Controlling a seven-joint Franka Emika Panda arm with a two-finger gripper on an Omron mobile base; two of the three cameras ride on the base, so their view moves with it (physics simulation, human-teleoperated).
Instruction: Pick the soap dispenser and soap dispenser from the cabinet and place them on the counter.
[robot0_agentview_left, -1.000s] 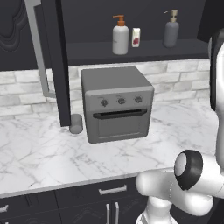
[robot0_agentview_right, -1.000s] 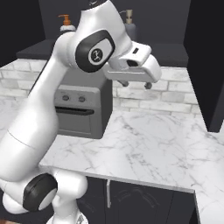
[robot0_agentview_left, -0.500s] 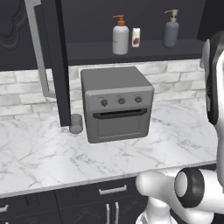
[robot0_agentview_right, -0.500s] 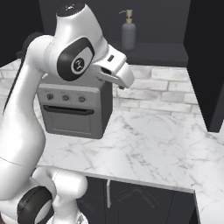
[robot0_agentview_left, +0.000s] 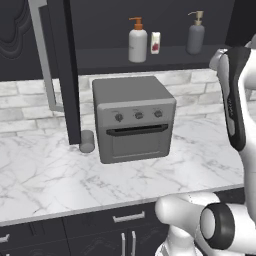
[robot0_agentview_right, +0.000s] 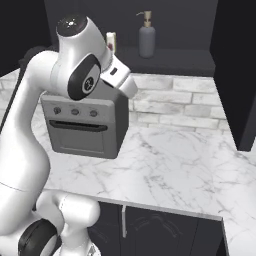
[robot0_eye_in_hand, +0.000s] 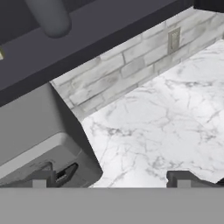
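Note:
The white soap dispenser with an orange pump (robot0_agentview_left: 137, 42) stands on the open cabinet's shelf (robot0_agentview_left: 165, 56). The slimmer dark grey soap dispenser with a tan pump (robot0_agentview_left: 196, 35) (robot0_agentview_right: 146, 37) is on the same shelf, further right. In the hand view its rounded body (robot0_eye_in_hand: 48, 17) hangs in at the top left. My gripper (robot0_eye_in_hand: 111, 179) is open, its fingertips (robot0_eye_in_hand: 43, 177) wide apart with nothing between them. It hovers over the marble counter (robot0_eye_in_hand: 153, 127) beside the oven, below the shelf. The white hand (robot0_agentview_right: 121, 80) shows in front of the oven.
A grey toaster oven (robot0_agentview_left: 132, 117) (robot0_agentview_right: 85, 125) sits on the counter (robot0_agentview_left: 45, 175) under the shelf. A small white carton (robot0_agentview_left: 155, 42) stands between the bottles. A grey cup (robot0_agentview_left: 87, 141) rests by the open black door (robot0_agentview_left: 65, 70) with its silver handle (robot0_agentview_left: 42, 55). A wall outlet (robot0_eye_in_hand: 173, 39).
The arm has swung leftward in the right base view, carrying the hand from over the open counter to in front of the oven. The bottles have not moved.

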